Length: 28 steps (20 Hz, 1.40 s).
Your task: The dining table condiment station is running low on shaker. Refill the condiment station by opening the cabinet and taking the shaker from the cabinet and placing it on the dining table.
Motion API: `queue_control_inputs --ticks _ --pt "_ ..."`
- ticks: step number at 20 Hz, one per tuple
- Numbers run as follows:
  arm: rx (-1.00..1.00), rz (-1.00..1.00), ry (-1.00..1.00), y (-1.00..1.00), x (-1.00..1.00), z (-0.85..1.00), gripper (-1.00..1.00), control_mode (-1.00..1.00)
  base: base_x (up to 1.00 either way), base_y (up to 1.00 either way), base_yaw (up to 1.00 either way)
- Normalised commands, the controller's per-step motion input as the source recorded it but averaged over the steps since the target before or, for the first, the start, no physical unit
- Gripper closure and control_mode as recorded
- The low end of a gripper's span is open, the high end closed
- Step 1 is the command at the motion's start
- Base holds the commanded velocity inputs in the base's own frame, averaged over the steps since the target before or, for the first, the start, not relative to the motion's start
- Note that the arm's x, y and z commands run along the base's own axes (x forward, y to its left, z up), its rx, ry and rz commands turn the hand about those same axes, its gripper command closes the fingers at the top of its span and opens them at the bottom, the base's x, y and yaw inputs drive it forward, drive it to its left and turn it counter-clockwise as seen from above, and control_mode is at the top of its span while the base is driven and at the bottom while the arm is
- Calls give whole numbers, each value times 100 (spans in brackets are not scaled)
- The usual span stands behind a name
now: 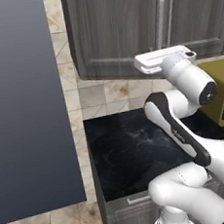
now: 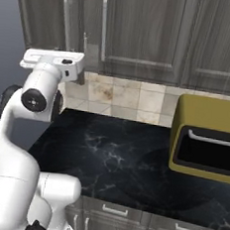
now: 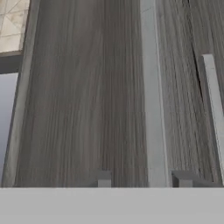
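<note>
The cabinet is dark grey wood grain, and its left door is slightly ajar. My gripper is up against one door. Its fingertips stand on either side of a long silver bar handle without touching it, so it is open. From the base views, the white hand sits at the lower end of the paired handles. The shaker is hidden behind the doors. The dining table is out of view.
Below the cabinet is a black marble counter on a grey base with short handles. A yellow appliance with a dark opening stands on its right part. A tall flat grey-blue panel rises on the left. A second bar handle runs beside the first.
</note>
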Motion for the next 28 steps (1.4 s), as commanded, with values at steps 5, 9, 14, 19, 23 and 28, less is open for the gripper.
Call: queue_control_inputs --ticks 5,9,14,19,23,28 --pt "0 6 3 96 -81 9 100 -100 0 0 0" --pt "0 4 7 100 -81 5 100 -100 0 0 0" --pt "0 2 3 100 -89 0 100 -100 0 0 0" --pt "-1 3 0 84 -88 -9 -100 -100 0 0 0" --pt "1 0 -6 -4 -72 9 -100 -100 0 0 0" --pt "10 1 0 -83 -7 39 -100 -100 0 0 0"
